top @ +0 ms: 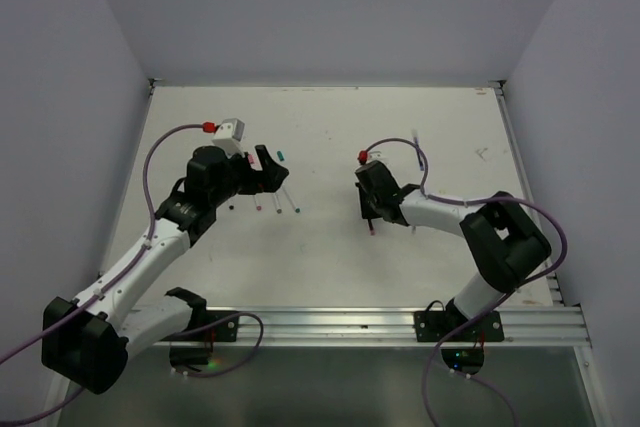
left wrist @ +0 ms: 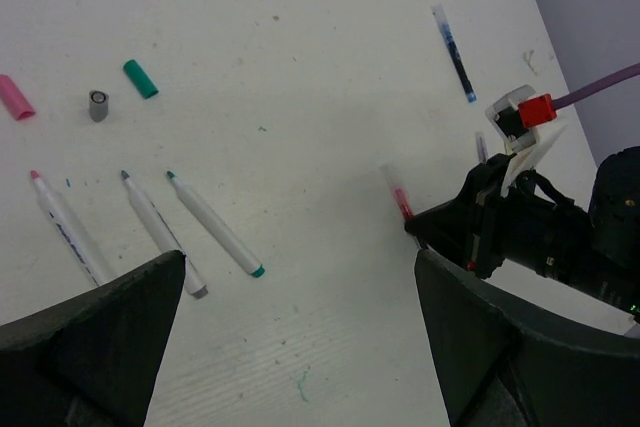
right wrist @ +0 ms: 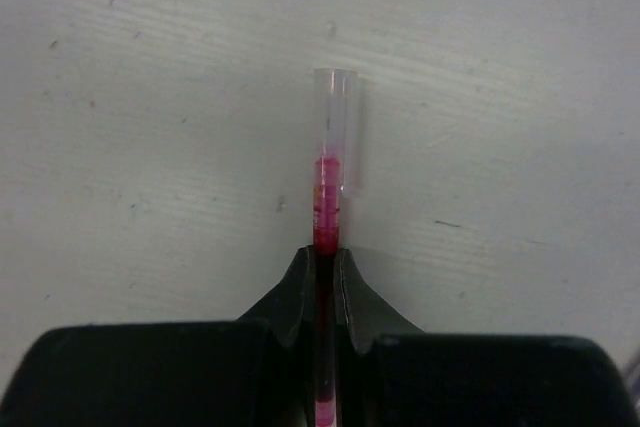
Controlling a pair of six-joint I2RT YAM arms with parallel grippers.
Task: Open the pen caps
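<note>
Right gripper (right wrist: 325,259) clamped on pen (right wrist: 325,232) | clear cap (right wrist: 337,117) at 12 o'clock: light, slick, likely stiff; pinch midway | left gripper (left wrist: 300,287) jaws wide apart

Uncapped white pens (left wrist: 213,223) lie near pink cap (left wrist: 15,97), grey cap (left wrist: 98,105), green cap (left wrist: 140,78).

White scuffed tabletop (top: 330,267), faint ink scribbles (top: 483,154) toward 2 o'clock, ribbed aluminium rail (top: 400,325) across its 6 o'clock edge, plain pale lilac walls (top: 330,7) enclosing it at 9, 12 and 3 o'clock
</note>
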